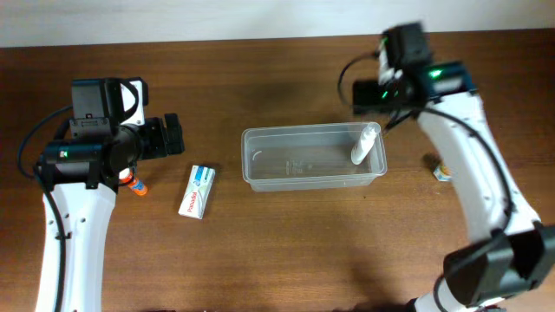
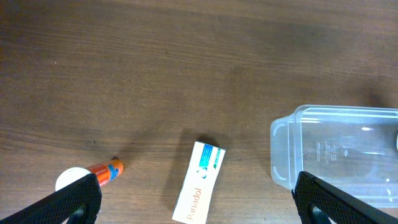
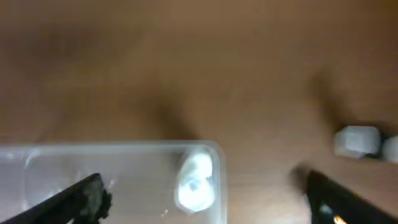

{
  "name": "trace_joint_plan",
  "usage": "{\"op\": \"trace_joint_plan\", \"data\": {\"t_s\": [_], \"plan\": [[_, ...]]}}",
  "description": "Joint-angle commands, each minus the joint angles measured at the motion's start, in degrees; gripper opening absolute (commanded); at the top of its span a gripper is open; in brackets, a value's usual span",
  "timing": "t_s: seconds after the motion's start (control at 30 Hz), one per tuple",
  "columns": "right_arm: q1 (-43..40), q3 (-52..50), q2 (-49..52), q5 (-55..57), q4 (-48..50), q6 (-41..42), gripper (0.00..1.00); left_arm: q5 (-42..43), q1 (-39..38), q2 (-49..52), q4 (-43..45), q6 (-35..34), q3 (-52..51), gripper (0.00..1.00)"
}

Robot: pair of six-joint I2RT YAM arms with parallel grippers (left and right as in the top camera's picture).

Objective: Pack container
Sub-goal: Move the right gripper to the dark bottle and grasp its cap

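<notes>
Wooden table (image 1: 286, 251): container (image 1: 257, 139) holds white tube (image 1: 364, 145) at its 3 o'clock end; left gripper (image 1: 173, 137) and right gripper (image 3: 202, 196) gape wide, empty.

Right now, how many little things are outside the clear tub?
4: orange-tipped tube far left, Panadol box left of the container, two small items right of it. Others may be hidden.

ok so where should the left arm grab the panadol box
Take the Panadol box across its two long edges, around mid-length, coming straight down from above. It lies flat on the table, slightly slanted, both long sides free, so turn the wrist to match.
</notes>
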Motion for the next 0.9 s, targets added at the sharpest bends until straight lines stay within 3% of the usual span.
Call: {"op": "trace_joint_plan", "data": {"t_s": [0.0,0.33,0.87], "plan": [[-5.46,8.02,-2.84,6.88,-1.81,-0.07,0.99,0.61,0.35,0.20,0.11,0.92,1.27,0.99],[-24.52,8.50,4.94,-2.27,-6.16,-9.40,0.98,0.61,0.35,0.20,0.13,0.90,1.27,0.99],[-28.22,8.50,22.97,-1.81,-3.32,-11.65,1.00,0.61,0.35,0.20,0.11,0.92,1.27,0.99]]}}
